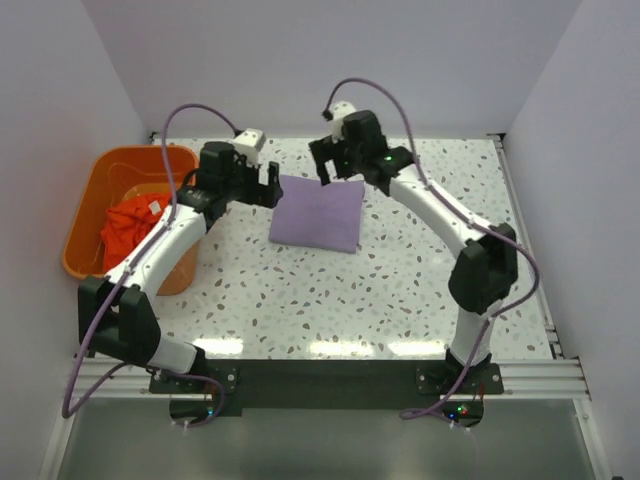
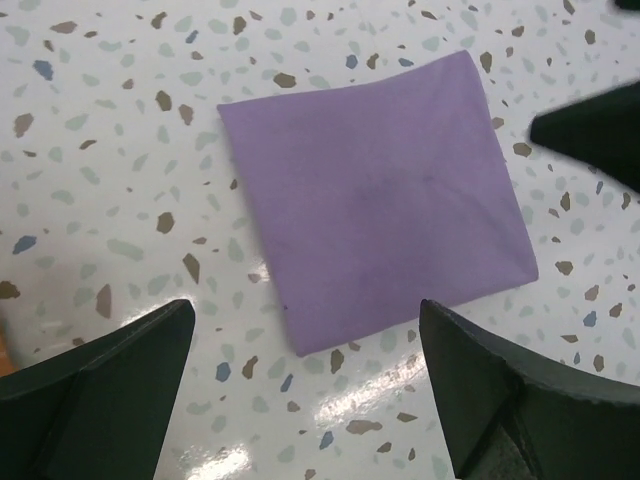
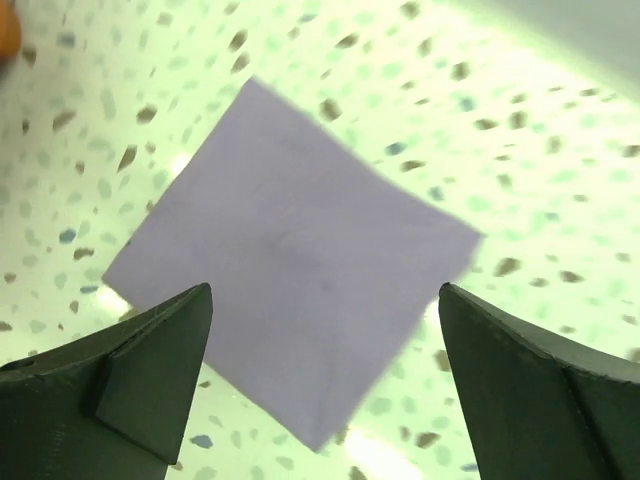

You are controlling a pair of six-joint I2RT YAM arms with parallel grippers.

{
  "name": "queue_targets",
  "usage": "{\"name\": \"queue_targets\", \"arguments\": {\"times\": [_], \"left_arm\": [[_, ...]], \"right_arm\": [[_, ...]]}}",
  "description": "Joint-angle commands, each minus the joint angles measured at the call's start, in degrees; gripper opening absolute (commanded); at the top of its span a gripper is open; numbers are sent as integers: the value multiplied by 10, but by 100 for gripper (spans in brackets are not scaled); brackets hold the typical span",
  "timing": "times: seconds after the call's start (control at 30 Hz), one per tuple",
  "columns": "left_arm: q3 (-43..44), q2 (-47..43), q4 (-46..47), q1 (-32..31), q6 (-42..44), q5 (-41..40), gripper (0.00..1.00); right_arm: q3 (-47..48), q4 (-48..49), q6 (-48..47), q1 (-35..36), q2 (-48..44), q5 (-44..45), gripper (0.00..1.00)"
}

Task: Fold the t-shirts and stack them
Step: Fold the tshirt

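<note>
1. Lying flat near the middle of the table, the lavender-purple t-shirt (image 1: 318,213) is folded into a compact, roughly square packet with smooth faces and crisp edges. Both wrist views show the same packet (image 2: 375,200) (image 3: 290,290) from above.
2. Crumpled and unfolded, the orange-red t-shirt (image 1: 135,228) sits inside the orange plastic basket (image 1: 85,200) at the left of the table, well apart from the folded packet. A small white neck label (image 1: 157,206) shows on its upper side.
3. The left gripper (image 1: 273,187) is held just beside the left edge of the lavender packet. In its wrist view the left gripper (image 2: 310,400) has its two dark fingers (image 2: 100,390) spread wide apart with nothing between them, and the packet's near corner lies below the gap.
4. The right gripper (image 1: 335,170) is held over the far edge of the packet. In its wrist view the right gripper (image 3: 325,390) likewise has its fingers (image 3: 540,380) spread wide and empty, framing the packet from above.
5. A dark part of the right gripper (image 2: 595,130) enters the left wrist view at the upper right, beside the packet.
6. The speckled terrazzo table (image 1: 400,290) carries the packet and the basket; both arm bases stand at its near edge.
</note>
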Motion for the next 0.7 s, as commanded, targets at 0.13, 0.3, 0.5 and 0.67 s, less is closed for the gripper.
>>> {"name": "queue_targets", "arguments": {"times": [0.13,0.3,0.5,0.67], "left_arm": [[57,111,15,-135,-17,-117,100],[115,213,-3,-189,-56,-152,100],[168,323,-15,-200,-94,-178,100],[186,387,-27,-194,-108,-191,100]], "right_arm": [[-63,-59,-13,-137,-110,-11,99],[-117,-70,-15,-166,-149,-12,99],[-161,-71,-16,-175,-179,-14,99],[-165,-76,-16,-189,-177,-15,99]]}}
